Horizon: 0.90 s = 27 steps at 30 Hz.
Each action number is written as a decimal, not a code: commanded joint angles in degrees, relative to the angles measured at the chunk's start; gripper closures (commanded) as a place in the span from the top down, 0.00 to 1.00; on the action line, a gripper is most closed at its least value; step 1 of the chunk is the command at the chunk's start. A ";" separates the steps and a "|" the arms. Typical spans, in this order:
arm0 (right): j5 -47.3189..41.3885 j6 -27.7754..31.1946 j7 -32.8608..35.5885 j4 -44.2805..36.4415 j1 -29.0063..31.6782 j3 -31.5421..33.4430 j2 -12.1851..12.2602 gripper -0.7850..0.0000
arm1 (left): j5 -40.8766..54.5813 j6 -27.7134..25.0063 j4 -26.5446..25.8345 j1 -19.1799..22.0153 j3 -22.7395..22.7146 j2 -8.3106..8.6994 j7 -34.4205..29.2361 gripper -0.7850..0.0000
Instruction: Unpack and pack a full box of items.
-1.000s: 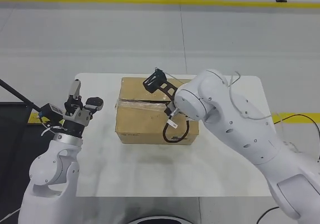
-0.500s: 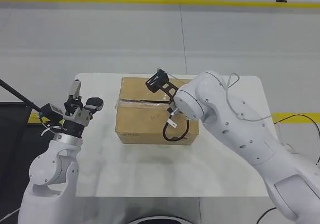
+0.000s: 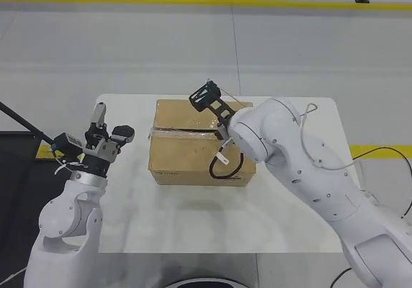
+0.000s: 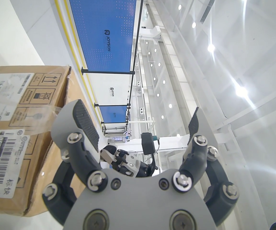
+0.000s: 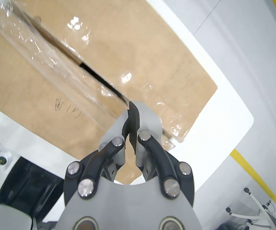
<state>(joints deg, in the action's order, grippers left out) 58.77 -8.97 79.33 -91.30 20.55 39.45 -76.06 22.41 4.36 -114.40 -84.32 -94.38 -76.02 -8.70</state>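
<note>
A brown cardboard box (image 3: 181, 151) stands in the middle of the white table (image 3: 177, 216), its top flaps covered by clear tape (image 5: 44, 56). My right gripper (image 5: 132, 107) is shut with nothing between its fingers. Its tips rest on the top seam, where a dark gap (image 5: 97, 77) shows between the flaps. In the top view the right arm's wrist (image 3: 207, 97) hangs over the box's right side. My left gripper (image 3: 110, 121) is open and empty, pointing upward to the left of the box (image 4: 20, 125), apart from it.
A black cable loop (image 3: 224, 171) from the right arm hangs over the box's front right. A black pole (image 3: 8, 111) slants past the table's left side. Bare table surface lies in front of the box.
The right arm's wrist and elbow have shifted a little to the right and toward the near side of the table. The left arm and the box have not moved.
</note>
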 commanded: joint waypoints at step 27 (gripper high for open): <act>20.88 -1.42 -32.71 -11.27 18.84 8.80 1.37 0.00 | -6.19 7.28 6.64 10.95 7.92 0.37 -3.59 1.00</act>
<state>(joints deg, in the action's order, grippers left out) 79.02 -10.37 47.80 -102.73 38.56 48.06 -74.71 16.26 11.46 -108.31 -74.04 -86.86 -75.62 -12.38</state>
